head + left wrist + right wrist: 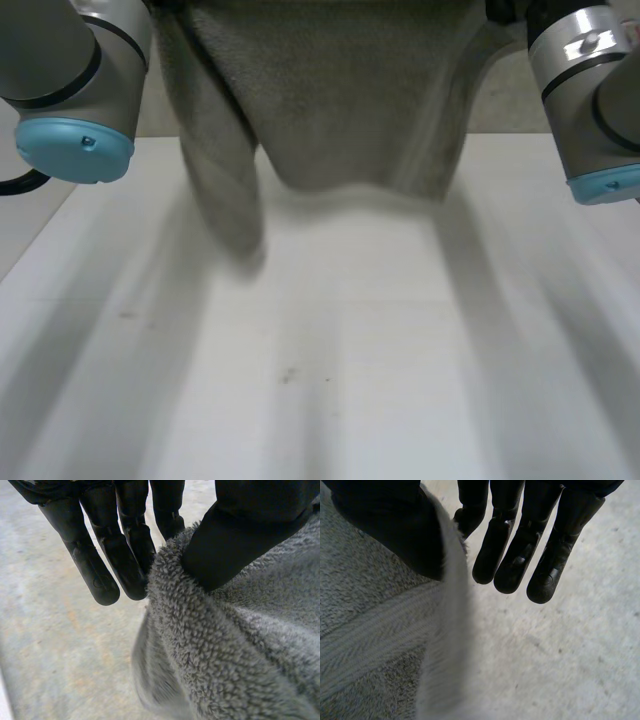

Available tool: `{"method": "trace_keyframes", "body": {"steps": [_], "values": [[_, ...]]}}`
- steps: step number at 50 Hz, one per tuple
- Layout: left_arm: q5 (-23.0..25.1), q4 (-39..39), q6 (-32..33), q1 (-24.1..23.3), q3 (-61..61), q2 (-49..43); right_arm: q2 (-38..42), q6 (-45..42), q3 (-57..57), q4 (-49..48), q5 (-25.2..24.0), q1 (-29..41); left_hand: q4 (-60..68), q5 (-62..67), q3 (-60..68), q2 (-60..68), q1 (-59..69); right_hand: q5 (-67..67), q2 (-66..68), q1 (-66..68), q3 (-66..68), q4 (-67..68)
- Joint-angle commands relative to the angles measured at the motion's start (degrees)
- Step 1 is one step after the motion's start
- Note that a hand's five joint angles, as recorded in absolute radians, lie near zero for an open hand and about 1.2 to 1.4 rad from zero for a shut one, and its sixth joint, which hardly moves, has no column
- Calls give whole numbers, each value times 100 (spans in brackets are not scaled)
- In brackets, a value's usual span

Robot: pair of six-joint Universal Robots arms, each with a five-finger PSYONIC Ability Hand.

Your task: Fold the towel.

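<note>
You had the grey towel (350,90) hanging up between your two arms, over the white table (350,380). Your left arm (70,80) was on one side of it and your right arm (590,90) on the other.

Your left hand (235,535) was pinching the towel at its top edge. The thumb pressed on the fluffy side that faced the palm. The fingers (107,555) were straight and close together. The one next to the thumb went behind the cloth, and the others stuck out just beside the edge. From the thumb, the towel fell away past the fingertips.

Your right hand (395,525) was pinching the towel too, at the edge on its side. The thumb lay flat on the cloth. The fingers (520,555) were straight and side by side, with the one nearest the thumb behind the edge. Just past the thumb, a flat woven stripe (370,630) ran across the towel.

In the head view the towel hung down between both arms. The part below your left hand hung lower than the middle. That low tip was blurry, so I could not tell if it touched the table.
</note>
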Motion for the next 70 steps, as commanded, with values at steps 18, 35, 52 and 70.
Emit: {"method": "trace_keyframes", "body": {"steps": [18,35,52,70], "values": [[-300,-299,-931,-589,-5801,525,619,-968,2477,2830,-668,-301,-985,-849,-980,-986,-649,1074,1047,31,1040,1026],[-203,-290,-869,-486,-6050,1887,197,-1004,3154,2584,-747,-776,-5650,-5515,-5645,-5651,-5314,1074,1047,31,1040,1026],[1942,-264,1205,517,-5258,1149,268,-977,3392,2277,-747,-776,-5381,-5246,-5376,-5382,-5045,1074,1047,31,1040,1026],[3234,-97,2892,614,-3932,-458,373,-1012,3488,2241,-738,-767,-4055,-3920,-4050,-4056,-3719,1074,1047,31,1040,1026]]}}
